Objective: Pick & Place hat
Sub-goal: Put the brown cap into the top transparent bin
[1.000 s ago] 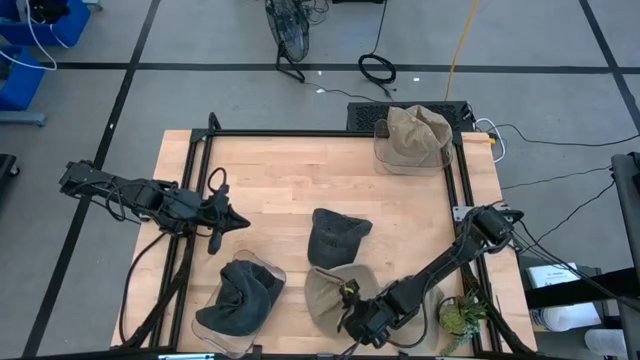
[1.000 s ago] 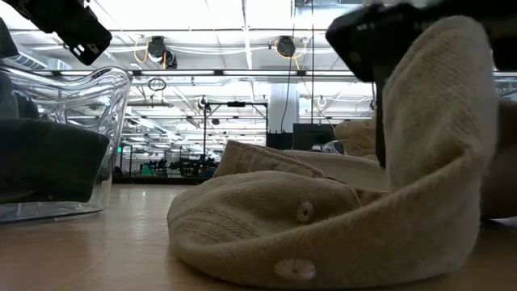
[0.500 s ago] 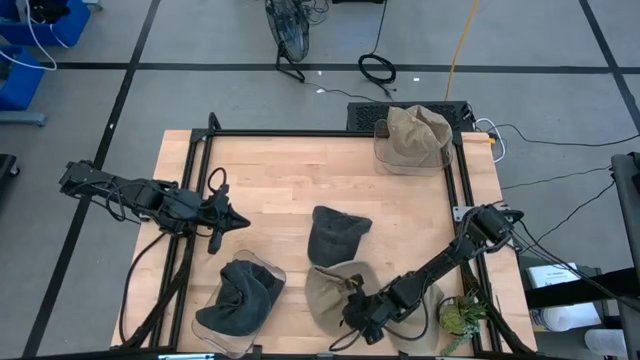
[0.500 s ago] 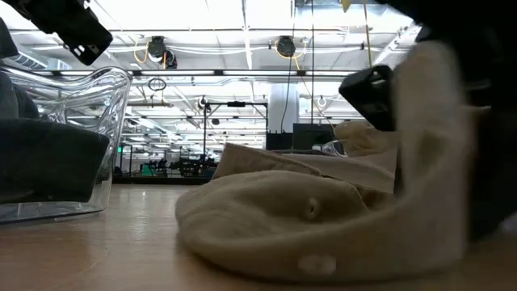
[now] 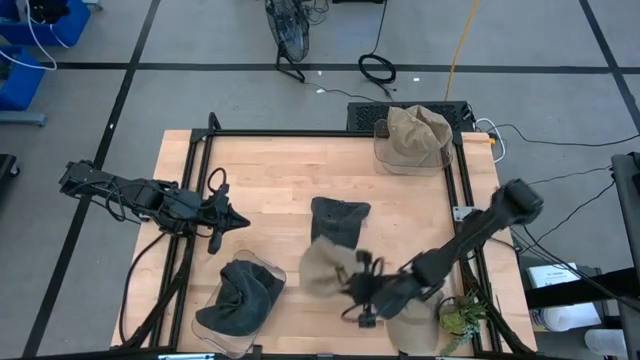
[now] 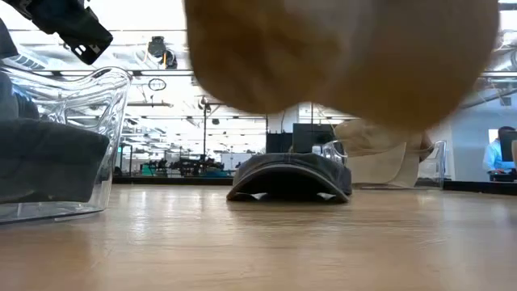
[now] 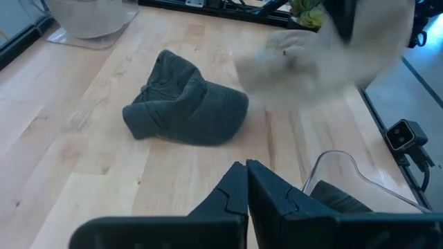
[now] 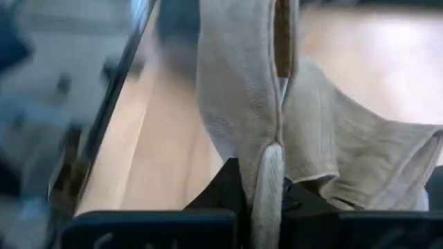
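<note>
A beige hat [image 5: 325, 268] hangs blurred above the table's near middle, with my right gripper [image 5: 357, 292] shut on it; in the low view the beige hat [image 6: 347, 48] fills the top, clear of the wood. A grey hat [image 5: 338, 220] lies on its brim at the table's middle. My left gripper [image 7: 247, 181] is shut on nothing above the table's left side. My right gripper pinches a folded strip of the beige hat's cloth [image 8: 268, 162] between its two fingers. It comes slanting down from the table's right side. The hat is lifted clear of the table, and the rest of it spreads out beyond the fingers.
A clear bin [image 5: 238, 298] with a dark hat stands near left. Another clear bin [image 5: 412, 142] with a beige hat stands far right. Beige cloth [image 5: 410, 328] lies under my right arm by the near edge, beside a small plant [image 5: 460, 318]. Black rails [image 5: 190, 200] frame the table.
My right gripper has taken hold of the beige hat, rolled its wrist and risen, moving a little toward the far edge. The hat, which lay on the table near the front, is now lifted clear, and the grey hat behind it shows in the low view.
</note>
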